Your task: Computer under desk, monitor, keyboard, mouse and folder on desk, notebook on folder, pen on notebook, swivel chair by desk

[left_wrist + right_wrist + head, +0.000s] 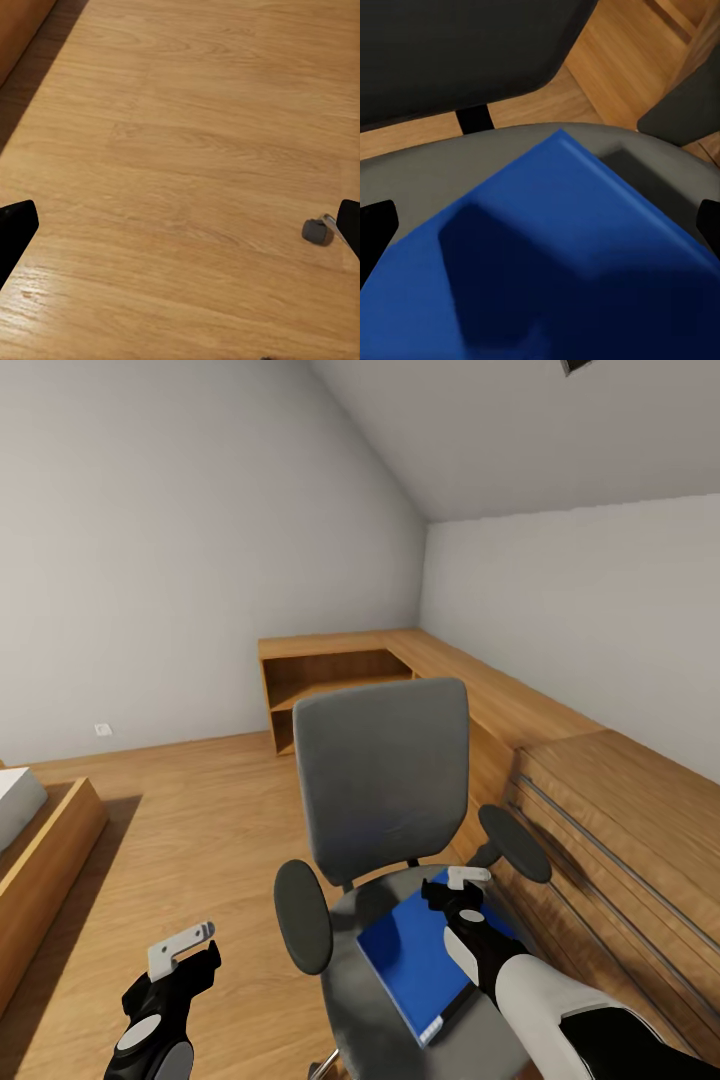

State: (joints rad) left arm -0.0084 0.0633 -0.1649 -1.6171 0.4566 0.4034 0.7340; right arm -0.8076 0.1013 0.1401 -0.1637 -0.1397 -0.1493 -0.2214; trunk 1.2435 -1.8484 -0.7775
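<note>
Your right gripper (458, 892) hangs just above the flat bright blue rectangular folder (425, 960), fingers spread wide with nothing between them; in the right wrist view the two dark fingertips (376, 225) sit at either edge with the blue cover (547, 262) broad between and beneath them, the gripper's shadow falling on it. That folder lies on the seat of the grey upholstered swivel chair (385, 790), with its far corner pointing at the backrest just beyond your fingers, and one black armrest (515, 843) close to the gripper's outer side. So the step in hand looks like the folder pickup, the one meant to carry it to the desk (no black-topped desk shows from here, just oak shelving (330, 680) past the chair and a wooden dresser (620, 820) beyond the armrest). Your left gripper (185, 950) hangs low and well apart from the chair, also spread and empty, over bare light wood floor (187, 135), with a grey chair caster (316, 231) near one fingertip. Next, you will likely need an edge to pinch: a flat folder offers little from above, so work toward the corner or overhanging side, then lift without nudging the chair away.
</note>
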